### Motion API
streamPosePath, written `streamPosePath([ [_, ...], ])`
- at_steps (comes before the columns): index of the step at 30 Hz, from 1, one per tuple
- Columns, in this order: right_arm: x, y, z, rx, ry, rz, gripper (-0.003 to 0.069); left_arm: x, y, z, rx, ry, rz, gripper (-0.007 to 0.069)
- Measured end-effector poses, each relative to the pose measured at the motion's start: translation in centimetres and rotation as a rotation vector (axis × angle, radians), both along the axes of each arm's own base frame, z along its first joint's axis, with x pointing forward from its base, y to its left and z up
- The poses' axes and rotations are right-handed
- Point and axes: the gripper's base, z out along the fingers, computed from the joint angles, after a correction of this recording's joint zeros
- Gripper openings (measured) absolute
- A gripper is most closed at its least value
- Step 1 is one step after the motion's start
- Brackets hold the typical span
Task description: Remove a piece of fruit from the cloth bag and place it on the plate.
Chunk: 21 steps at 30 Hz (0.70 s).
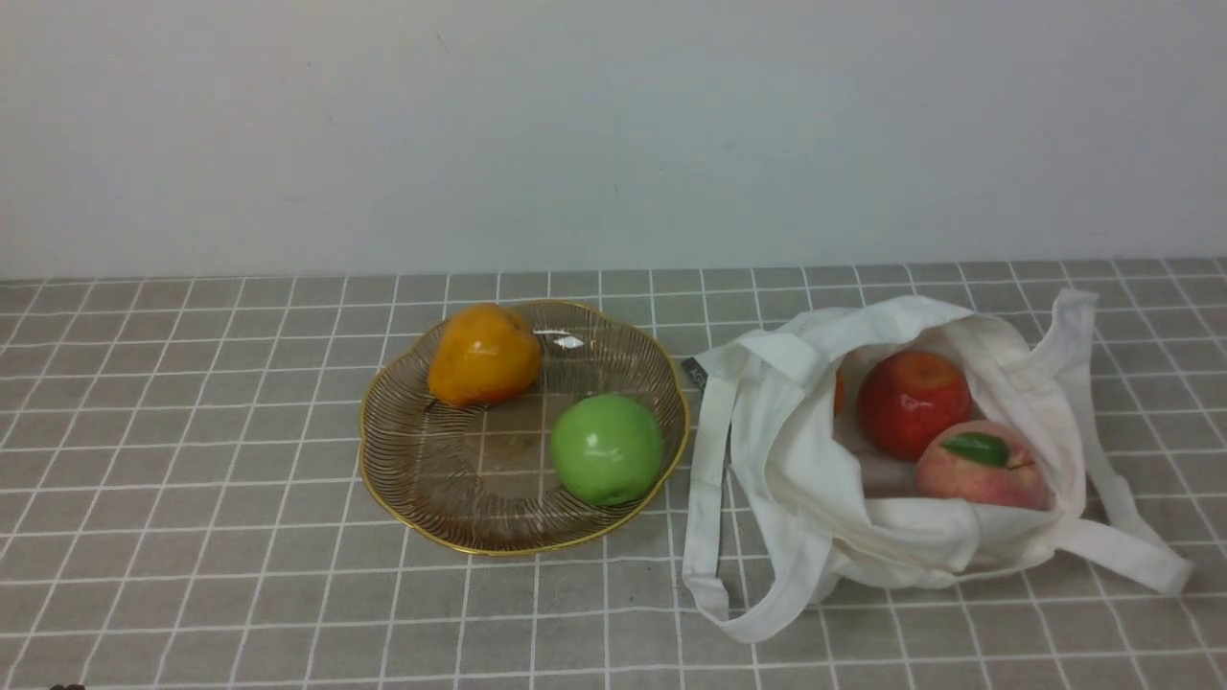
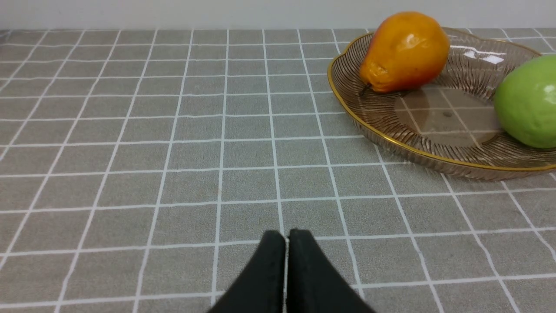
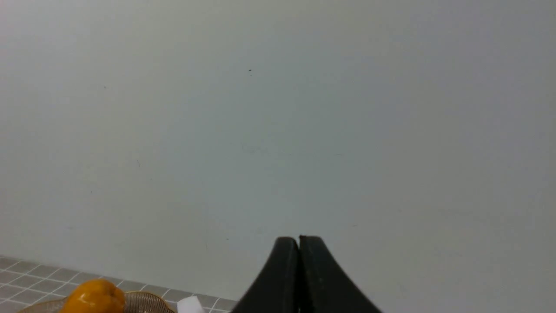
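Fingers on the left gripper (image 2: 285, 237) and right gripper (image 3: 299, 240) are clenched on nothing; the green apple (image 1: 606, 448) lies on the plate (image 1: 431, 489), frame centre, beside the bag (image 1: 776, 450). Placing looks done, so avoid nudging the plate.

apples (image 1: 606, 448) (image 1: 914, 402): 2 | pear (image 1: 482, 355): 1 | peach (image 1: 978, 470): 1 | plate (image 1: 422, 479): 1 | bag (image 1: 786, 460): 1

Lighting: bright, even, diffuse; shadows faint. Glare: white glints on plate (image 1: 431, 479) and green apple (image 1: 606, 448); focus slightly soft.
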Motion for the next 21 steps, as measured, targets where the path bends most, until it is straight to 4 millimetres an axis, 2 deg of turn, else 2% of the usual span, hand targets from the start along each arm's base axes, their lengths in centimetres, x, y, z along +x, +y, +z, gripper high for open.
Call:
streamPosePath([
  [6, 0.0, 0.0, -0.1, -0.002, 0.007, 0.003, -0.0013, 0.0, 0.0, 0.0, 0.000, 0.000, 0.000, -0.0008],
  [9, 0.3, 0.0, -0.8, -0.003, 0.032, -0.006, -0.0013, 0.0, 0.0, 0.0, 0.000, 0.000, 0.000, -0.0008],
  [17, 1.7, -0.4, -5.5, 0.050, 0.215, -0.061, -0.0013, 0.0, 0.0, 0.0, 0.000, 0.000, 0.000, -0.0008],
  [21, 2.0, -0.4, -7.2, 0.054, 0.280, -0.070, -0.0013, 0.0, 0.0, 0.0, 0.000, 0.000, 0.000, -0.0008],
])
